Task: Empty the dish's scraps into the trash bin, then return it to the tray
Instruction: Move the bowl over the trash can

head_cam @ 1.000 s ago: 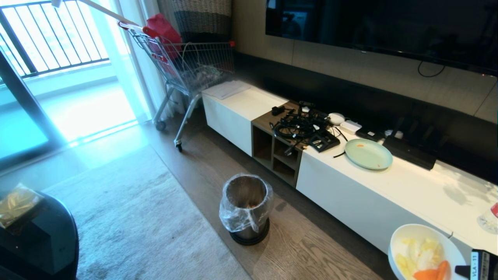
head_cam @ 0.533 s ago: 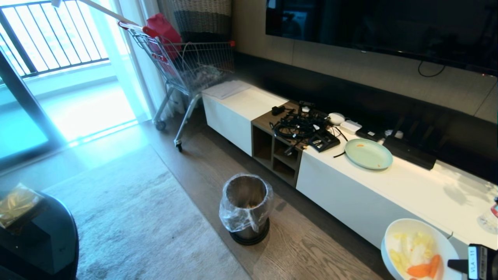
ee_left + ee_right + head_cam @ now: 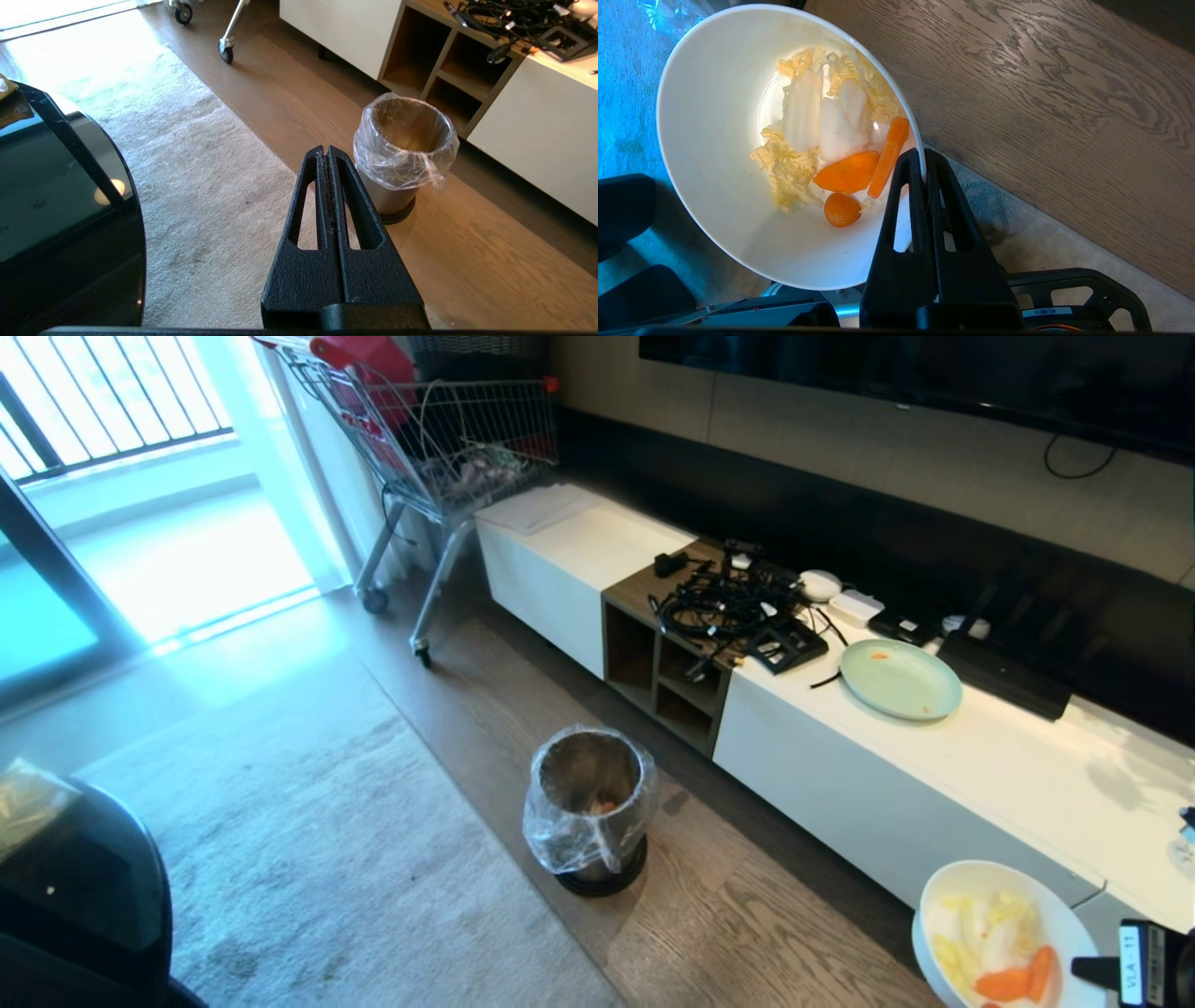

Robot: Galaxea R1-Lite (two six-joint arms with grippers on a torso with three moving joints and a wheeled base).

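The robot has leaned down, so the whole view slid; the trash bin [image 3: 590, 807] sits where it was. The right gripper [image 3: 923, 161] pinches the dish [image 3: 733, 158] rim, well right of the bin; scraps [image 3: 831, 140] wait inside, unpoured; the left gripper [image 3: 328, 154] is clenched, empty.

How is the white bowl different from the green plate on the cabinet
The dish is deep and white; the green plate is flat. The dish is full of scraps and clamped at its rim by the right gripper; the green plate lies on the cabinet with just a few crumbs. Both are round.
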